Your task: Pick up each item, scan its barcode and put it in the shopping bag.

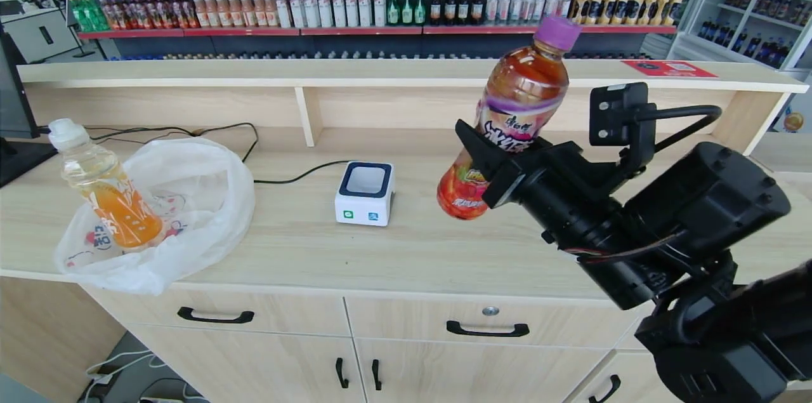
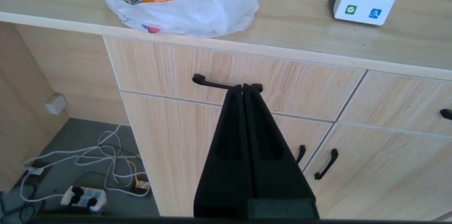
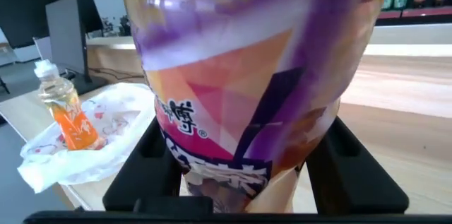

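My right gripper (image 1: pixel 501 150) is shut on a red-orange tea bottle (image 1: pixel 517 117) with a purple cap. It holds the bottle tilted in the air, above the counter and to the right of the white scanner (image 1: pixel 364 193). Up close, the bottle (image 3: pixel 261 75) sits between the black fingers (image 3: pixel 141 178) of that gripper (image 3: pixel 247 185). At the counter's left end lies the white shopping bag (image 1: pixel 190 200) with an orange drink bottle (image 1: pixel 104 187) standing in it. My left gripper (image 2: pixel 244 88) is shut and empty, above counter height in front of the drawers.
A black cable (image 1: pixel 292 176) runs from the scanner to the back of the counter (image 1: pixel 393 257). A raised wooden ledge (image 1: pixel 380 73) borders the far side, with shelves of drinks behind. A dark monitor (image 1: pixel 16 105) stands at the far left. Drawer handles (image 2: pixel 212 83) face the left gripper.
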You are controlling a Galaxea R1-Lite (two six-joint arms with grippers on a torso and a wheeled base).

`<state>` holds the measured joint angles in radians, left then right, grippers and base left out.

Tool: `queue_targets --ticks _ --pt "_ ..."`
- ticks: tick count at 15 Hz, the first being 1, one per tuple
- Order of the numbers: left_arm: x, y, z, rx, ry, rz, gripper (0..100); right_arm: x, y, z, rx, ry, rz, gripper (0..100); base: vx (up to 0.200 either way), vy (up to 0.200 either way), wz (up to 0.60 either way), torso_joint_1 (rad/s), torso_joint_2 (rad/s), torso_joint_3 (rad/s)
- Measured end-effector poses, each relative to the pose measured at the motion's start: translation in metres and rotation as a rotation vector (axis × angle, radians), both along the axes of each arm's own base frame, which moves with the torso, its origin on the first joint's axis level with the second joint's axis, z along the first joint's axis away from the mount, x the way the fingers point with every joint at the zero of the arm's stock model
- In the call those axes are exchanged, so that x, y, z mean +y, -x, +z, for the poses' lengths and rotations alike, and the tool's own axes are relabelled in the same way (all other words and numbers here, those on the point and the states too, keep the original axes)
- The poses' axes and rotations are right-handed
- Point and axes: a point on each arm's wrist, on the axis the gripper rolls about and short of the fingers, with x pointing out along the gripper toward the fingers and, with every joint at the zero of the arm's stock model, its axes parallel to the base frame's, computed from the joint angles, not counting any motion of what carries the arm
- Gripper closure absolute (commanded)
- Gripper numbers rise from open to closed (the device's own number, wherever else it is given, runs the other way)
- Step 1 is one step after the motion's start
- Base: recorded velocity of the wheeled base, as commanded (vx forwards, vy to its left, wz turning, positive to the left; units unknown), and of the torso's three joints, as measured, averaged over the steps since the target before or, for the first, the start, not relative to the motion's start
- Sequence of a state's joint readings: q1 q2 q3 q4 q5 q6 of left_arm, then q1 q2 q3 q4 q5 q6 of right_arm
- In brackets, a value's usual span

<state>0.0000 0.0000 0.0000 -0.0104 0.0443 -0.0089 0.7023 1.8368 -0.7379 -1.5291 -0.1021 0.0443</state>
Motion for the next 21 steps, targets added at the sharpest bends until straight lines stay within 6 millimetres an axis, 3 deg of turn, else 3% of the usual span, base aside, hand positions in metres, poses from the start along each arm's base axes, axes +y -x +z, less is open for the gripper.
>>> queue_targets --ticks 4,10,14,21 --pt "0.000 0.000 0.000 0.000 0.000 0.000 100 -0.005 0.030 -0.006 0.023 0.023 0.051 100 0.000 0.000 0.00 0.000 0.00 0.000" --pt "0.000 0.000 0.000 0.000 0.000 0.000 100 -0.033 0.068 -0.021 0.100 0.062 0.090 100 0.000 0.000 0.00 0.000 0.00 0.000" --pt "0.000 0.000 0.000 0.000 0.000 0.000 100 -0.036 0.073 -0.023 0.164 -0.001 0.175 100 0.000 0.000 0.00 0.000 0.00 0.000" --pt "0.000 0.000 0.000 0.000 0.000 0.000 100 -0.049 0.078 0.000 0.241 -0.227 0.467 100 0.000 0.000 0.00 0.000 0.00 0.000"
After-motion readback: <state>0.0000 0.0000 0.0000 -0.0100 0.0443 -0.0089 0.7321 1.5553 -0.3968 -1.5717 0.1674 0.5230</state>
